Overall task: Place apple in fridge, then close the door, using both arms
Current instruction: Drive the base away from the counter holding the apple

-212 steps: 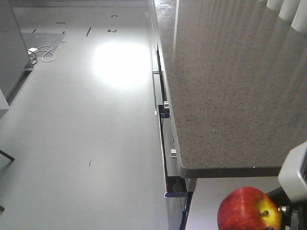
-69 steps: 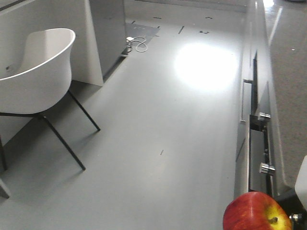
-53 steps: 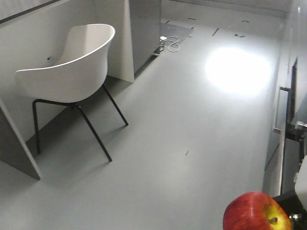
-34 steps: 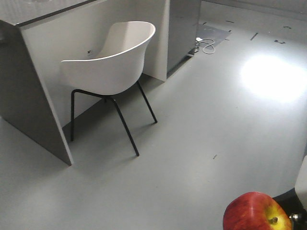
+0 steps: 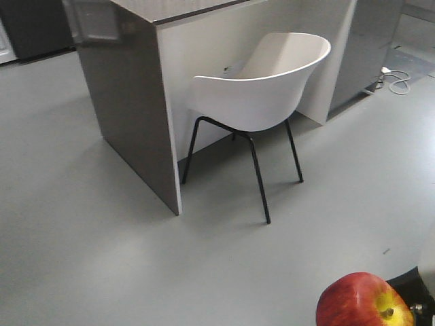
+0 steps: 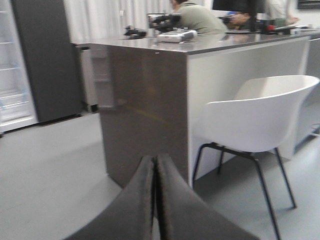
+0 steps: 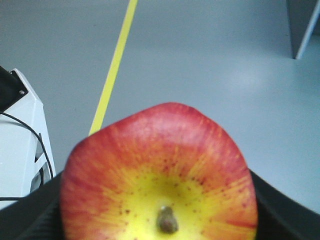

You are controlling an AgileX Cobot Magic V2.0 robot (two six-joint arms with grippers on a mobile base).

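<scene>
The red apple (image 5: 363,301) with its yellow stem patch sits at the bottom right of the front view. In the right wrist view the apple (image 7: 159,170) fills the lower frame, held between the black fingers (image 7: 282,210) of my right gripper (image 7: 159,232), which is shut on it. My left gripper (image 6: 154,160) is shut with nothing in it; its two dark fingers touch along their length. The fridge (image 6: 12,75) shows at the far left of the left wrist view: white inside with shelves, next to a dark panel (image 6: 47,60). I cannot tell where its door is.
A white shell chair (image 5: 265,88) on black legs stands against a counter with a dark grey side panel (image 5: 129,102). A cable (image 5: 395,78) lies on the floor at the far right. Camera gear (image 6: 172,35) rests on the counter. A yellow floor line (image 7: 116,62) runs past the white base (image 7: 20,140).
The front view has swung left: the speckled counter and drawers left the frame, and the chair and grey counter panel came in. The apple stays held at the bottom right.
</scene>
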